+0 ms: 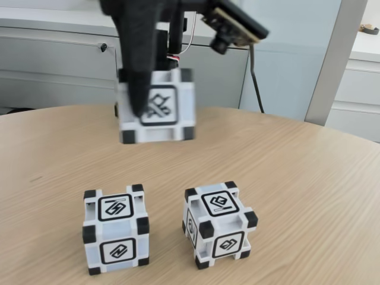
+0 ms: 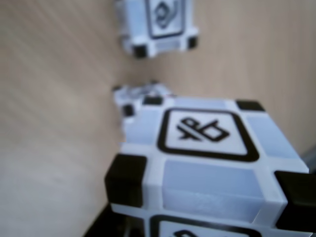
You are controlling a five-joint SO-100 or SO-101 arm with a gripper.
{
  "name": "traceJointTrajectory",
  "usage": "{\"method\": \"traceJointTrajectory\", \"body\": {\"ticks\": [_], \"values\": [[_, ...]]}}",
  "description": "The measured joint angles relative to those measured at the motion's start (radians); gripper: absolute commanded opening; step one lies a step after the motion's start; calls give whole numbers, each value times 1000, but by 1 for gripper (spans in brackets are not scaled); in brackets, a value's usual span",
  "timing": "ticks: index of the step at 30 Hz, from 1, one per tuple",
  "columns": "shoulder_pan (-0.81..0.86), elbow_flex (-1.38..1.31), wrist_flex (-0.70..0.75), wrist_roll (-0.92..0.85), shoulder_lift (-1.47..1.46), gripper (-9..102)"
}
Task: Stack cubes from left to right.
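In the fixed view, my gripper (image 1: 142, 98) is clamped on one cube (image 1: 157, 105), lifted clear to pass above the two cubes (image 1: 116, 228) below. In the wrist view, the held cube (image 2: 207, 163) sits nearest, another cube (image 2: 158, 24) beyond.

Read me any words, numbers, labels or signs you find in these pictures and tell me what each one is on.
No readable words, numbers or brand names.
Held cube, in the hand: a black-framed abstract glyph, not letters; blurred.
Left cube on the table: abstract glyphs on its top and front.
Right cube: abstract glyphs on three visible faces.
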Motion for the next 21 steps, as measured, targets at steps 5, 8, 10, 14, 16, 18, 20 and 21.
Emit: {"method": "traceJointTrajectory", "body": {"ticks": [5,8,10,14,16,18,20,21], "values": [[29,0,20,20,-25,0],[49,0,20,12,-112,0],[74,0,20,3,-167,0],[115,-67,26,2,-219,0],[121,-124,28,2,-230,0],[124,-164,44,2,-256,0],[126,-186,52,2,-288,0],[126,-193,54,2,-308,0]]}}
